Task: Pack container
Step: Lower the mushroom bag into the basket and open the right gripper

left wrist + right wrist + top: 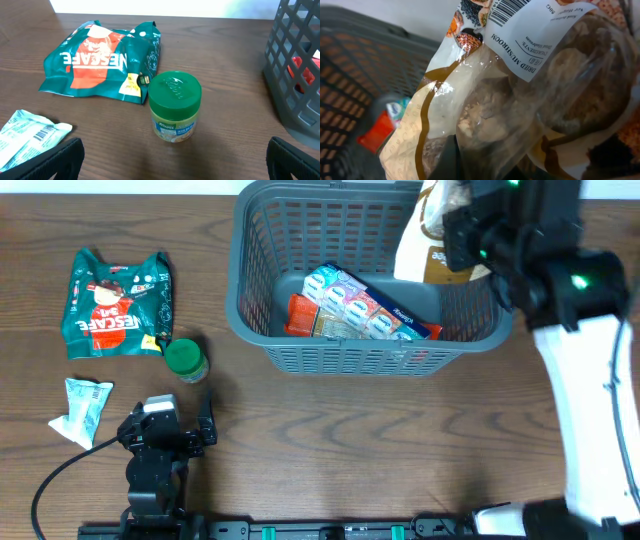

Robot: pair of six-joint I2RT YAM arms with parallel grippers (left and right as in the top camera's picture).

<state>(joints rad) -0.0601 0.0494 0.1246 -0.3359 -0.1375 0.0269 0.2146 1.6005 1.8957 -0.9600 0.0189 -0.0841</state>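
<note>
dried mushroom bag (pixel 520 100) over basket (pixel 340 360); green-lidded knorr jar (pixel 175 107) beside nescafe pouch (pixel 95 60)

The basket (pixel 340 358) at the table's (pixel 350 440) far edge holds cartons (pixel 350 305), with a mushroom bag (pixel 415 245) above its right end; packet (pixel 115 302), jar (pixel 186 360) and sachet (pixel 80 408) lie left.

Dried-mushroom bag (pixel 415 242) half behind the right arm (pixel 545 240); basket (pixel 360 55) a blur in the right wrist view.

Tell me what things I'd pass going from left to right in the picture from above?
Small white packet → green-lidded jar → grey basket. The Nescafe bag and the dried mushroom bag overlap these, so I skipped them.
</note>
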